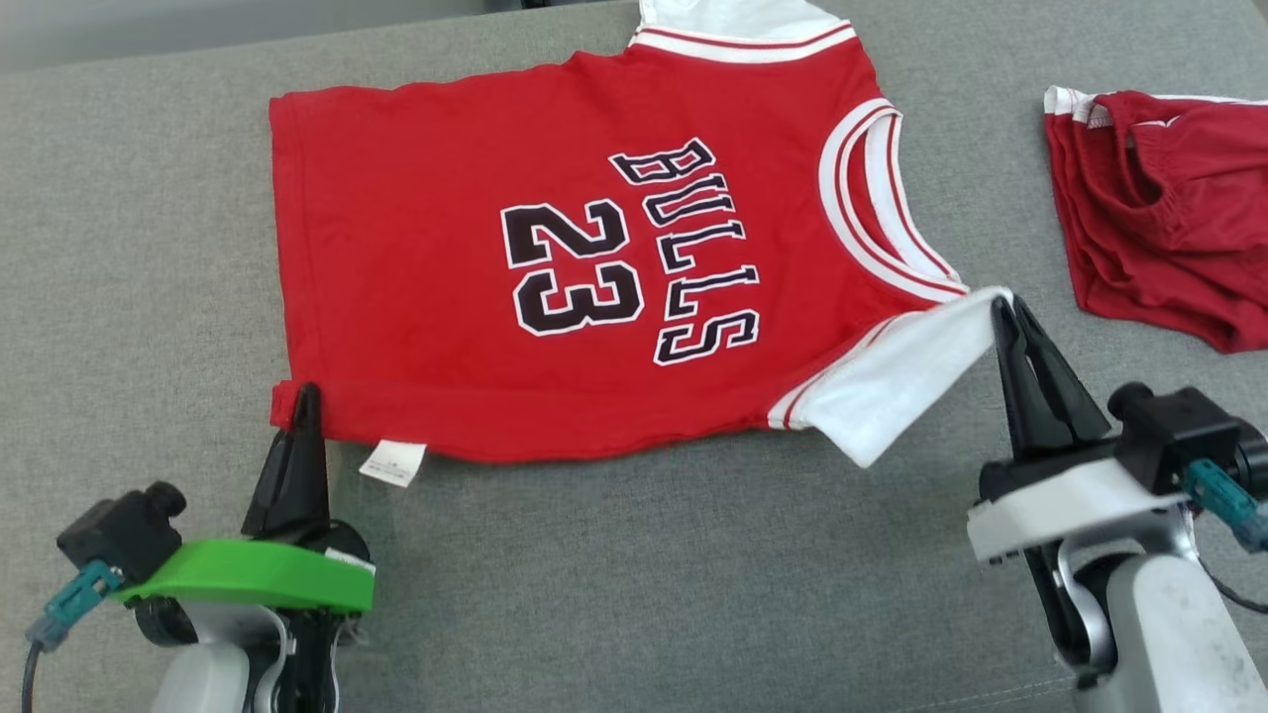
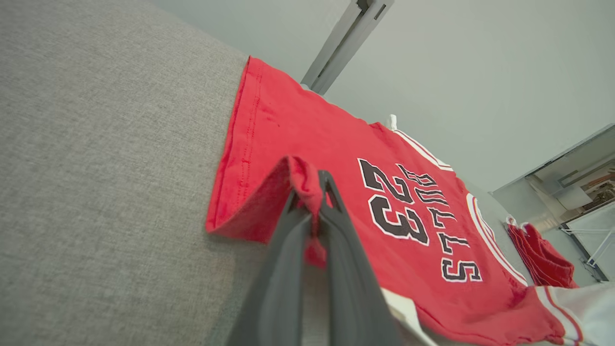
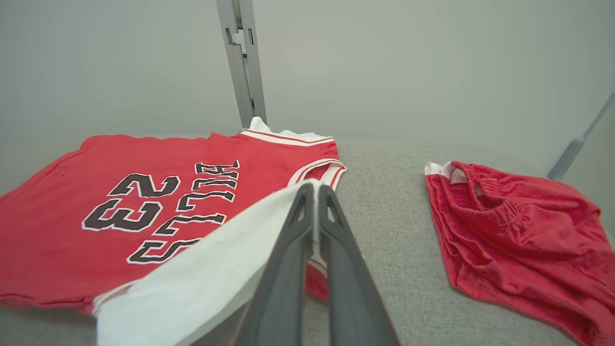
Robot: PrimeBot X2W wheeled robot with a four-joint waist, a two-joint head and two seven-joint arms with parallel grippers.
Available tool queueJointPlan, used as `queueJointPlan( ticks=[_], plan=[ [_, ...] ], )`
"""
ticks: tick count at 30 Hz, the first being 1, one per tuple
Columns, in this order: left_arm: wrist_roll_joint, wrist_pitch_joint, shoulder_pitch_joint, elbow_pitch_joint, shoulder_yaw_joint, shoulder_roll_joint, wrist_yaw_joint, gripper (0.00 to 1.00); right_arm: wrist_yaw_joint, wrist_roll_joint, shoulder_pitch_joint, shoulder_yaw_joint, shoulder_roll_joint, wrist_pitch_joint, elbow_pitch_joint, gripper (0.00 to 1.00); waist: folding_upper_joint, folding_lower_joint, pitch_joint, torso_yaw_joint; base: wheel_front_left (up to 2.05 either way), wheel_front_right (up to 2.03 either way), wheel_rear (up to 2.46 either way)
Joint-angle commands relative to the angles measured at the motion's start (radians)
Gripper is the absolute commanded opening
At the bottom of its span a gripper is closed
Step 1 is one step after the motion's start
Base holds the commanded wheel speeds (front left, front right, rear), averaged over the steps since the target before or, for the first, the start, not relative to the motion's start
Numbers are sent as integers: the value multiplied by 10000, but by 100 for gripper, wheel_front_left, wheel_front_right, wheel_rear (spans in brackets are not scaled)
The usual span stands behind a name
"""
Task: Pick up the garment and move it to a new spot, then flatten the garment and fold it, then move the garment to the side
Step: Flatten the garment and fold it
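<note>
Pinching jersey (image 1: 396, 248): left jaws at hem (image 1: 285, 398), right jaws at sleeve (image 1: 897, 381).

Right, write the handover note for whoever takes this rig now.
Left claw: shut on the near hem corner of the jersey.
Right claw: shut on the tip of the near white sleeve.
The jersey lies spread print-up on the grey pad, with both pinched corners raised a little. The shorts lie apart to its right.
Done: it looks laid out flat.
Left: fold it, then move it aside.
</note>
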Motion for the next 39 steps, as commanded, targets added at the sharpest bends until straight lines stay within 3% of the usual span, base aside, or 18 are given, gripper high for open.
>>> queueJointPlan(
  ticks=[1, 16, 25, 27, 28, 29, 34, 39],
  plan=[
    [-127, 3, -362, 178, 46, -54, -65, 0, -16, -106, -402, 32, -34, -83, 301, 0, 0, 1, 208, 39, 0, 0, 0],
    [-413, -302, -3175, 2941, 75, -291, -185, 0, -16, -917, -4930, 46, -35, -650, 5089, 0, 0, 1, 1062, 222, 0, 0, 0],
    [-324, -431, -3865, 3724, -298, -308, -261, 0, -16, -1438, -6702, -170, -35, -1276, 7719, 0, 0, 1, 1208, 374, 0, 0, 0],
    [-272, -508, -3956, 3814, -371, -299, -274, 40, -16, -1477, -6957, -309, -38, -1374, 8204, 0, 0, 1, 1183, 413, 0, 0, 0],
    [-278, -545, -3987, 3844, -397, -305, -282, 98, -16, -1443, -7108, -398, -40, -1494, 8396, 87, 0, 1, 1162, 428, 0, 0, 0],
    [-282, -540, -3999, 3853, -413, -303, -287, 100, -16, -1492, -7192, -432, -37, -1550, 8545, 100, 0, 1, 1138, 434, 0, 0, 0],
    [-318, -676, -3675, 3681, -448, -182, -306, 100, -16, -1405, -7464, -542, -35, -1804, 8993, 100, 0, 1, 920, 410, 0, 0, 0],
    [-369, -694, -3139, 3246, -436, -5, -302, 100, -16, -1612, -7304, -680, -35, -1847, 8681, 100, 0, 1, 633, 345, 0, 0, 0]
  ],
)
